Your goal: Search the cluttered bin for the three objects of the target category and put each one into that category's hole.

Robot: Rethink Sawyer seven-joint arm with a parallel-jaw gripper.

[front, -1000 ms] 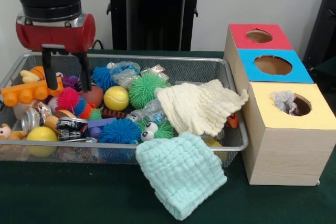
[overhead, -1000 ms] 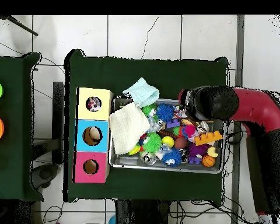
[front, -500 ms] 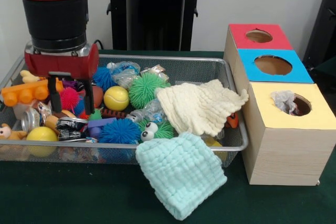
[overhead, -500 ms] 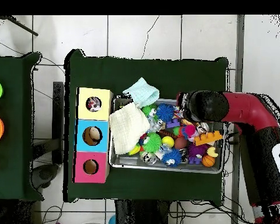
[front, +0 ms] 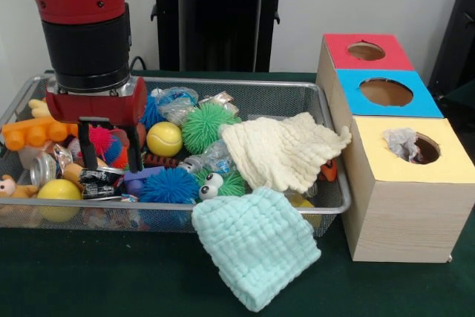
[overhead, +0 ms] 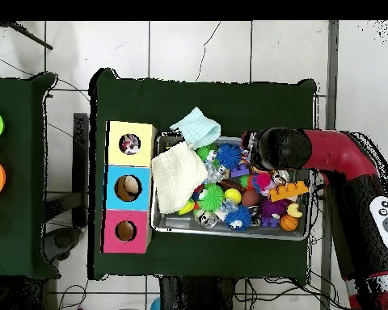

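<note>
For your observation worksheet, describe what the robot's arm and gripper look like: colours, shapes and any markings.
The arm is a thick round tube, glossy red above with a black cylindrical wrist section. Below sits a red rounded gripper housing with a silver band and two thin black fingers. In the overhead view the arm is red and black, with a light grey button panel near its elbow.

Toys under cream cloth [front: 282, 150] hidden.

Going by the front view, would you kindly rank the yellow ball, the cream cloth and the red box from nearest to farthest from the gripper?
1. Yellow ball, just right of the gripper.
2. Cream cloth, at the bin's right end.
3. Red box, far right, outside the bin.
</note>
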